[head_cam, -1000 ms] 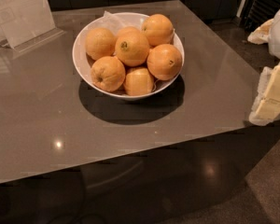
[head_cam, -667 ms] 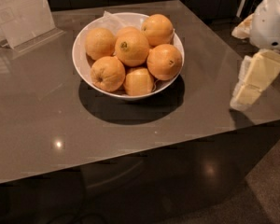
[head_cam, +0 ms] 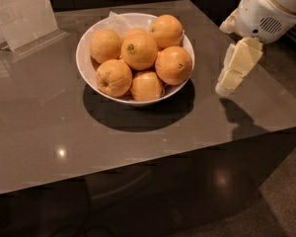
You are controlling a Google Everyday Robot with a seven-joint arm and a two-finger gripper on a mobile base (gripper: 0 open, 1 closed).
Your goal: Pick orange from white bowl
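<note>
The white bowl (head_cam: 85,68) stands on the grey table and holds several oranges. The orange (head_cam: 173,64), deep orange and smooth with one tiny dark speck, lies at the bowl's right side against the rim. An orange with a dark star-shaped stem scar (head_cam: 138,51) lies in the middle, on top. Paler oranges lie to the left and front. My gripper (head_cam: 228,78) hangs from the white arm (head_cam: 269,9) at the right, above the table, a short way right of the bowl and apart from it. It holds nothing that I can see.
A clear sign holder with a paper sheet (head_cam: 22,11) stands at the back left. A bit of white paper (head_cam: 116,19) shows in the back of the bowl. The table's front edge (head_cam: 138,167) and right corner drop to a dark floor.
My gripper has moved left from the view's right edge over the table, closer to the bowl. The bowl and oranges have not moved.
</note>
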